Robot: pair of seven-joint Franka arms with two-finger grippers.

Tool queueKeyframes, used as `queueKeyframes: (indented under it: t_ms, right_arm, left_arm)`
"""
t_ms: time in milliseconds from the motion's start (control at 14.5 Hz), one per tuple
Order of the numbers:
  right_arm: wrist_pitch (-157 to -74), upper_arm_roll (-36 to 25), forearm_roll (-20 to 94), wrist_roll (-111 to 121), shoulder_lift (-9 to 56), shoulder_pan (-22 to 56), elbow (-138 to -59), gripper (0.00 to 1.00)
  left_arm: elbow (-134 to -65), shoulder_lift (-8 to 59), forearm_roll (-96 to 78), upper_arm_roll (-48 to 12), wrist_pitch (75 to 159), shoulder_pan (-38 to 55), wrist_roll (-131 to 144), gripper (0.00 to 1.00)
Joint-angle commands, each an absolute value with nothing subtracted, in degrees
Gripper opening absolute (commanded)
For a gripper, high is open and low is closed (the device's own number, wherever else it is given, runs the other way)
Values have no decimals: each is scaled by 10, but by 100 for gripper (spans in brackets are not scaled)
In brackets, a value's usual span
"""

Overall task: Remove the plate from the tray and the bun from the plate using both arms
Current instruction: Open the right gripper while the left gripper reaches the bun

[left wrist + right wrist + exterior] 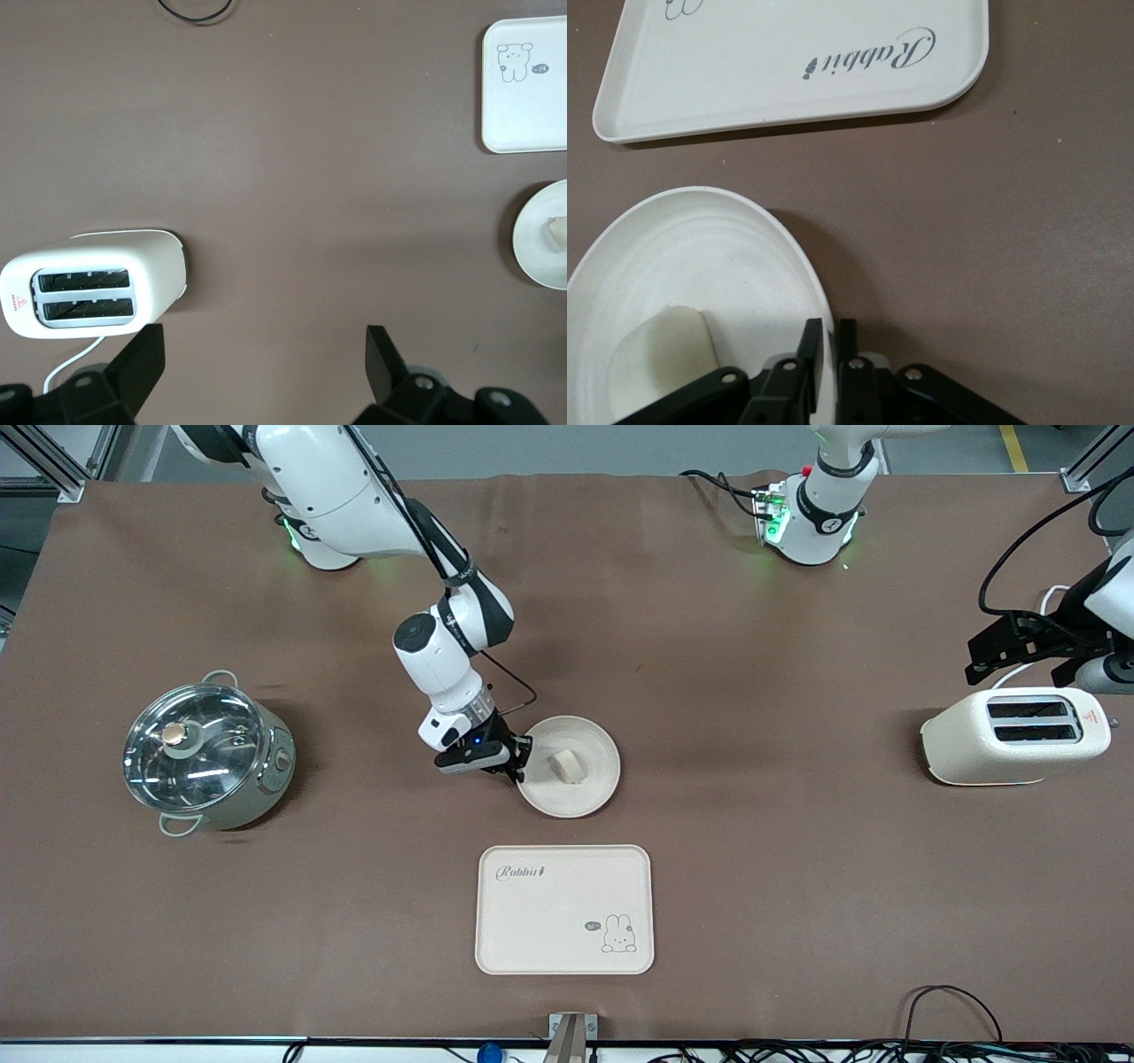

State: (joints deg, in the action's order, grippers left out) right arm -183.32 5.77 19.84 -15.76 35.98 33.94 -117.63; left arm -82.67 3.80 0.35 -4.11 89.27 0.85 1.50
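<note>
The tray (564, 910) lies nearest the front camera. Farther than the tray, the plate (592, 781) sits on the table, the bun (567, 766) on it. My right gripper (520, 762) pinches the plate's rim narrowly. My left gripper (261, 359) waits wide over the toaster (1015, 736).

Lidded steel pot (208, 755), white toaster (1015, 735), brown table (797, 868)

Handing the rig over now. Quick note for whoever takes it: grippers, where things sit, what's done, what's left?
Right gripper: pinching the plate by its rim, jaws close together.
Left gripper: open, waiting over the table by the toaster.
Plate sits on the table, off the tray, farther from the front camera. Bun is on the plate.
Done: plate out of the tray.
Left: release the rim, take the bun off the plate.
</note>
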Motion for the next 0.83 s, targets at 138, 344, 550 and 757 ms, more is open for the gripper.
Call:
queueKeyframes:
  t_ms: [138,344,550,757]
  right_arm:
    - [-1833,58,206,-167,345,346,-1183,64]
    - [-1828,58,206,-178,319,334,-1194,97]
    - [-1824,58,206,-181,316,325,-1172,100]
    - [-1712,54,206,-182,266,303,-1161,100]
  left_arm:
    - [-826,32,12,-51,880,11,16,100]
    - [-826,32,10,-87,850,10,20,100]
    - [-831,39,-3,-112,851,13,94,100]
    - [-831,85,-25,-150,918,39,192,100]
